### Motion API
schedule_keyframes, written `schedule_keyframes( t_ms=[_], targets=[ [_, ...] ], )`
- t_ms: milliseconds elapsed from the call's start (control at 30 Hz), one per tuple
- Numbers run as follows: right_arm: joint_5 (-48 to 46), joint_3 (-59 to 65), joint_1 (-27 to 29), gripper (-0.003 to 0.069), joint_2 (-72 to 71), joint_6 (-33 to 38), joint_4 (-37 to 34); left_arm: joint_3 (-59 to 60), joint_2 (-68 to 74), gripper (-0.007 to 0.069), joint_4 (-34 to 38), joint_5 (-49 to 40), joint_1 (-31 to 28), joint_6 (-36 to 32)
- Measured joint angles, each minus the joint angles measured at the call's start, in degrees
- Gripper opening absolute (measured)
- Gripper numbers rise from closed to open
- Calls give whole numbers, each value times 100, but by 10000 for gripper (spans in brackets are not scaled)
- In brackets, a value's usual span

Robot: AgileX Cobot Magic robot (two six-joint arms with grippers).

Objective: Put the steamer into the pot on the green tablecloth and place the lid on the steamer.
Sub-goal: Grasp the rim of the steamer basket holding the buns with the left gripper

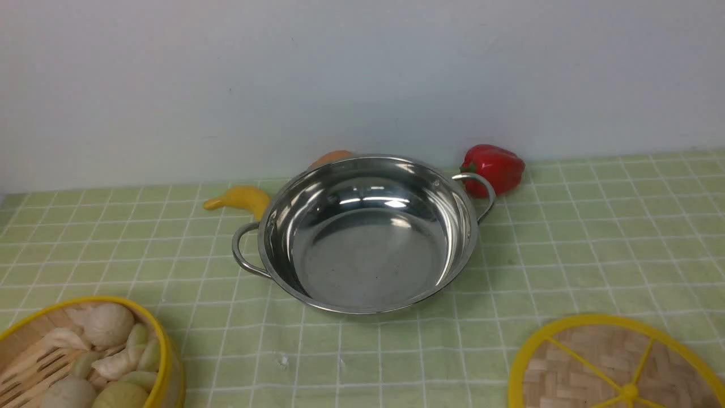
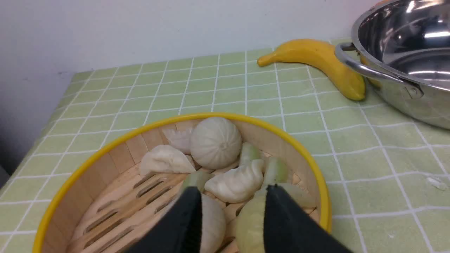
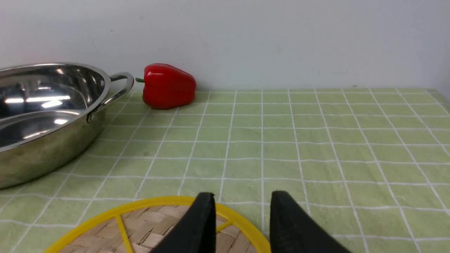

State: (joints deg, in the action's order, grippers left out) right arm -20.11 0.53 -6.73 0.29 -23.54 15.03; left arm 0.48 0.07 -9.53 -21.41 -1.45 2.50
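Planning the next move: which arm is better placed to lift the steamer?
Left. The left gripper hovers open over the steamer on the robot's left; the right gripper is over the lid, right of the pot.

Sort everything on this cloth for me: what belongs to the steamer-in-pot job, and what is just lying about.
Belongs to the job:
steamer
pot
lid

Just lying about:
banana, beside the pot
red pepper, by the pot's far handle
orange thing, mostly hidden behind the pot
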Motion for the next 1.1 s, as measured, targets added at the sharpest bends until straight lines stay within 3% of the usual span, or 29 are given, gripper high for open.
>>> schedule_keyframes(
  t_ms=[633, 967, 1033, 1100],
  targets=[
    [0, 0, 0, 242, 0, 0, 0, 0, 0, 243, -5, 0, 0, 0],
    [0, 0, 0, 242, 0, 0, 0, 0, 0, 243, -933, 84, 0, -464],
    [0, 0, 0, 242, 0, 0, 0, 0, 0, 243, -808, 209, 0, -379],
    [0, 0, 0, 242, 0, 0, 0, 0, -9, 243, 11, 611, 0, 111]
  ],
)
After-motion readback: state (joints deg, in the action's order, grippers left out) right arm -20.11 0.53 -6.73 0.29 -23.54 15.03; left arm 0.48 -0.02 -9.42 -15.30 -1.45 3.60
